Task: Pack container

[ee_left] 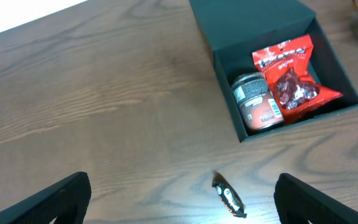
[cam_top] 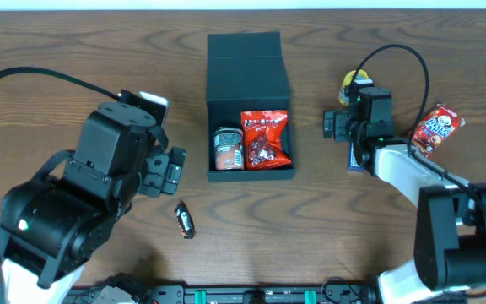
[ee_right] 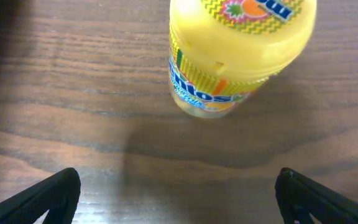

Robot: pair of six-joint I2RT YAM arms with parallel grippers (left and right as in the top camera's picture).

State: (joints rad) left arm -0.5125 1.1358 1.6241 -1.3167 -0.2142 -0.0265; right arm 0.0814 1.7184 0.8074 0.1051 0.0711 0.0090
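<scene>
The dark teal container stands open at the table's centre, its lid flap laid back. Inside it are a small red-labelled can and a red snack bag. The left wrist view shows the container, can and bag. A small dark candy bar lies on the table in front of the box, not between the fingers of my open left gripper, which hovers high above the table. My right gripper is open and empty, just short of a yellow bottle.
The yellow bottle stands right of the container. A red snack pouch lies at the far right. A small blue item shows partly under the right arm. The left arm's bulk fills the front left.
</scene>
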